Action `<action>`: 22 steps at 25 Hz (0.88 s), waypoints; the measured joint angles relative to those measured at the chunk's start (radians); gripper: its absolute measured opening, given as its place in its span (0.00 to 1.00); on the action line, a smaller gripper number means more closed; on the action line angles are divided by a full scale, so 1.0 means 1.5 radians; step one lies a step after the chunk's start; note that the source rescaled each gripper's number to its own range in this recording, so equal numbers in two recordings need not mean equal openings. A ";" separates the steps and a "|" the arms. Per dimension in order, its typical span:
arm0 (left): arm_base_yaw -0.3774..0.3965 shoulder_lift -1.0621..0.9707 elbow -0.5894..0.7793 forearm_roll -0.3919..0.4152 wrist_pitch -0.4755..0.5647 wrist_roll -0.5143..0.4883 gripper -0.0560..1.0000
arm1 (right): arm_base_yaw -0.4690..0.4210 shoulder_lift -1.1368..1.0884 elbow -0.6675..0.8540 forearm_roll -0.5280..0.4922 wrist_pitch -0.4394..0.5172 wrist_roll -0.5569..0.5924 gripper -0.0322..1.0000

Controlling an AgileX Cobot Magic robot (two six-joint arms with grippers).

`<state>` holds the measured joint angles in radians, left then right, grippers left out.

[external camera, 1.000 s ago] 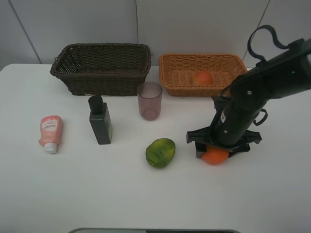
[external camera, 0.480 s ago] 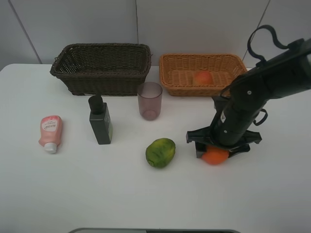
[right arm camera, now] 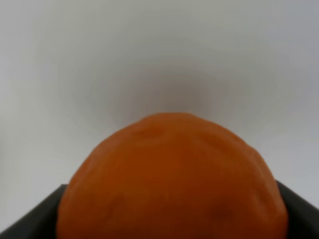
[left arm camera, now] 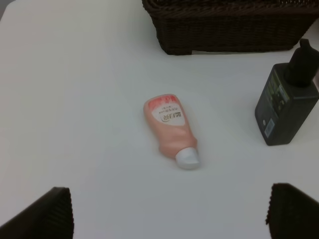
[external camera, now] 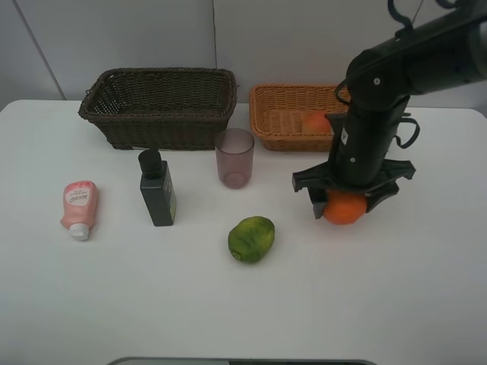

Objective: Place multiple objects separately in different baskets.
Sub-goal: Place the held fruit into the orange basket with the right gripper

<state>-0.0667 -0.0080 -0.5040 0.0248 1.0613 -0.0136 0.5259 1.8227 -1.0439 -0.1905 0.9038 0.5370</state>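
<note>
My right gripper (external camera: 344, 199) is shut on the orange (external camera: 345, 211) and holds it above the table, in front of the orange-tan basket (external camera: 268, 131). The orange fills the right wrist view (right arm camera: 172, 179). The red-yellow peach (external camera: 316, 122) lies in that basket. The dark brown basket (external camera: 160, 131) stands at the back left. In front of it are the purple cup (external camera: 234, 157), the dark green pump bottle (external camera: 157, 190), the pink tube (external camera: 79, 207) and the green round fruit (external camera: 251, 239). My left gripper (left arm camera: 169, 211) is open, high over the table near the pink tube (left arm camera: 170, 129) and the bottle (left arm camera: 287, 107).
The white table (external camera: 152, 296) ends at a pale wall behind the baskets. A dark strip (external camera: 243, 362) runs along its front edge. The right arm (external camera: 396, 68) reaches in over the orange-tan basket's right side.
My right gripper has lifted the orange off the table and carried it up and slightly back toward the orange-tan basket. The other things have not moved.
</note>
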 joint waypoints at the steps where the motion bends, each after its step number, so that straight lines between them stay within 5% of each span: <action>1: 0.000 0.000 0.000 0.000 0.000 0.000 1.00 | -0.006 0.000 -0.024 0.000 0.011 -0.012 0.39; 10: 0.000 0.000 0.000 0.000 0.000 0.000 1.00 | -0.090 0.012 -0.229 0.001 0.085 -0.114 0.39; 22: 0.000 0.000 0.000 0.000 0.000 0.000 1.00 | -0.175 0.144 -0.404 0.000 0.083 -0.184 0.39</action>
<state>-0.0667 -0.0080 -0.5040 0.0248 1.0613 -0.0136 0.2631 2.0381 -1.6499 -0.1907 1.0287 0.2606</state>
